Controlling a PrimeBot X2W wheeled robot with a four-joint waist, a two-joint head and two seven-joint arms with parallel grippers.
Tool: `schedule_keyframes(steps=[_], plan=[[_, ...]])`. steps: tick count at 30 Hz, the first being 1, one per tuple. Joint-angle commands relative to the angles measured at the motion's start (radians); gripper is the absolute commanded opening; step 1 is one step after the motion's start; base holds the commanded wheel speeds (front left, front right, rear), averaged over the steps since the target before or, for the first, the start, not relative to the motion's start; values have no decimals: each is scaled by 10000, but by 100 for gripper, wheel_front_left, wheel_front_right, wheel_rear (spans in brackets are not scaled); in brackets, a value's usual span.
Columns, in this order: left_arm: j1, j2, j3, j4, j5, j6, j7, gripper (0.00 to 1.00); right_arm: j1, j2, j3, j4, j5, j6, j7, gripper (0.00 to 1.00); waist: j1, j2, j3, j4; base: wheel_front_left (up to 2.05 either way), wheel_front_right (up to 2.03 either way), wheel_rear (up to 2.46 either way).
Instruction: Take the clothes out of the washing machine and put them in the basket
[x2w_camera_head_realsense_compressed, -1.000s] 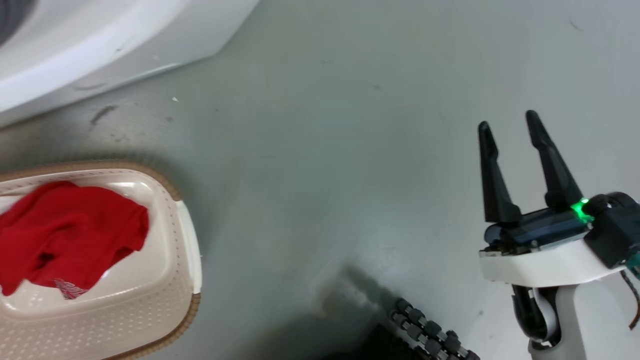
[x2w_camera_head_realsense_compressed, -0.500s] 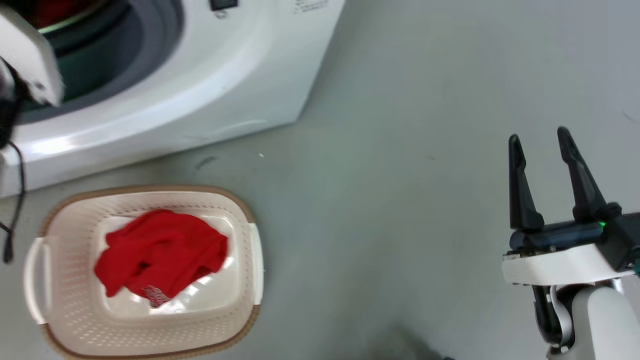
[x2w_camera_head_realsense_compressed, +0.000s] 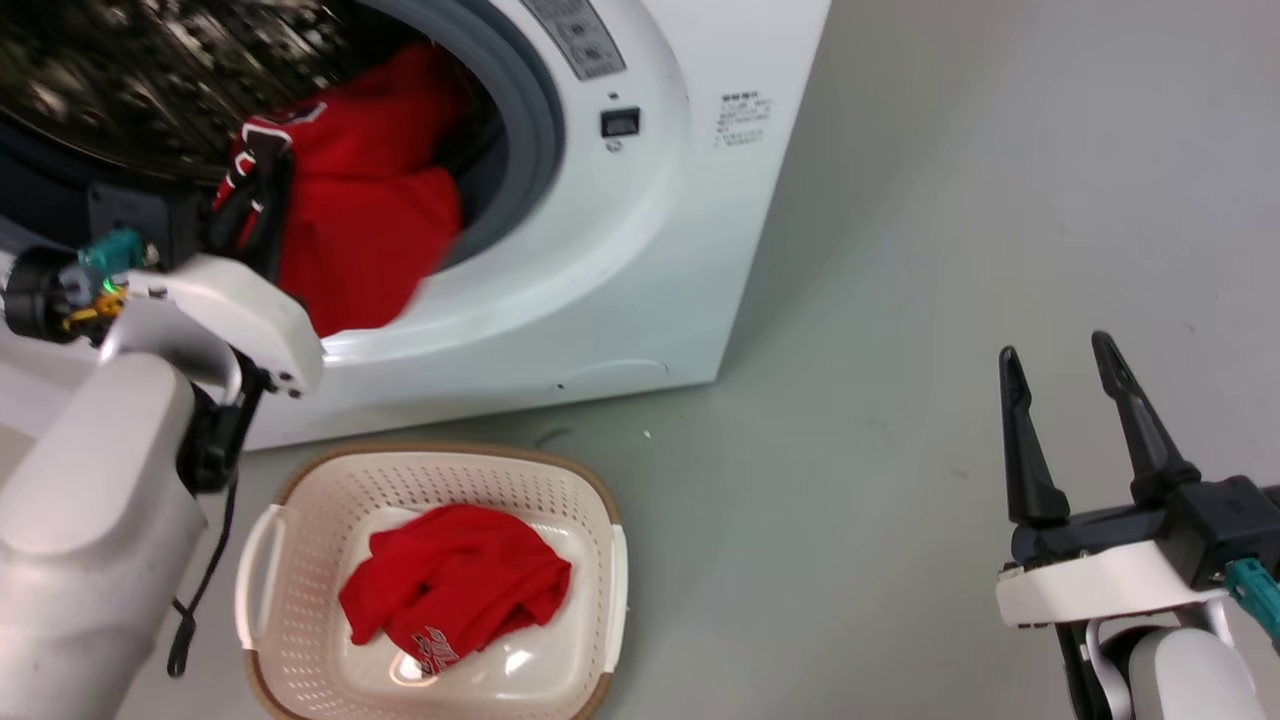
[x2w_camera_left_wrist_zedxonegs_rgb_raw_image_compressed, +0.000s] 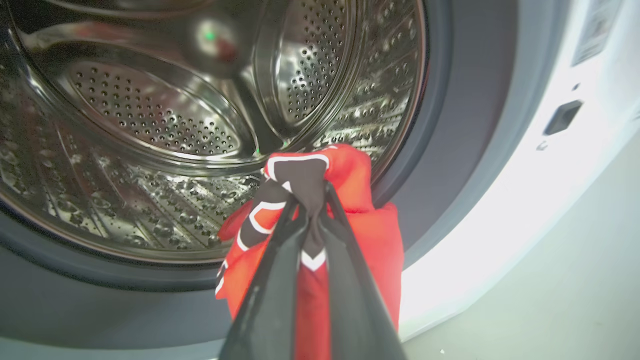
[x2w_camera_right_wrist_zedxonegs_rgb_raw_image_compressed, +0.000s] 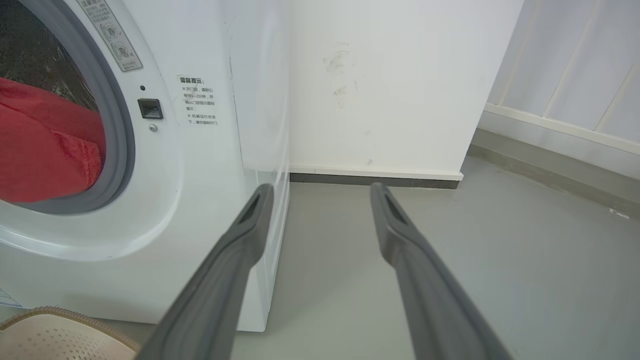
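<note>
**Jersey pinched at the drum mouth, basket below it on the floor**

Your left gripper (x2w_camera_left_wrist_zedxonegs_rgb_raw_image_compressed: 312, 200) has its two dark fingers pressed together on a fold of the jersey (x2w_camera_left_wrist_zedxonegs_rgb_raw_image_compressed: 355, 235), right where a black, white-edged numeral bunches up. The grip sits at the lower edge of the washing machine (x2w_camera_head_realsense_compressed: 640, 250) opening. The rest of the red cloth hangs down from the fingertips and drapes over the grey rubber ring (x2w_camera_head_realsense_compressed: 530, 130).

What counts for your next move is that the basket (x2w_camera_head_realsense_compressed: 590, 500) stands on the floor (x2w_camera_head_realsense_compressed: 900, 350) in front of the machine, below the held jersey and nearer the robot. By my reading, the carry is out over the ring, then down.

The left arm is the near one. Your right gripper (x2w_camera_head_realsense_compressed: 1052, 345) hangs spread and holding nothing, well apart over bare floor.

The jersey is limp and will trail, so expect its hem to drag on the ring. The steel drum (x2w_camera_left_wrist_zedxonegs_rgb_raw_image_compressed: 150, 115) is glossy and perforated. The basket is stiff, cream, perforated plastic with a brown woven-look rim, and one crumpled red cloth (x2w_camera_head_realsense_compressed: 455, 585) already lies on its bottom.
</note>
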Motion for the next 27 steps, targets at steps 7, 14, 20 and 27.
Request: schedule_keyframes(steps=[7,14,20,27], plan=[[1888,163,366,-2655,133,1417,-715,0,515,9,-94,87,-173,-10,-20,100,3,0,-1277,672,0,0,0],[3576,235,559,-5052,253,2399,-887,0,771,12,-217,-21,-173,-11,-20,100,3,0,-1540,979,0,0,0],[4818,194,501,-6028,298,2899,-919,0,810,10,-248,-101,-245,-11,-20,100,3,0,-1504,1148,0,0,0],[5563,55,57,-5323,-34,2594,-672,0,604,10,-91,-174,-271,-11,-22,100,3,0,-997,1160,0,0,0]])
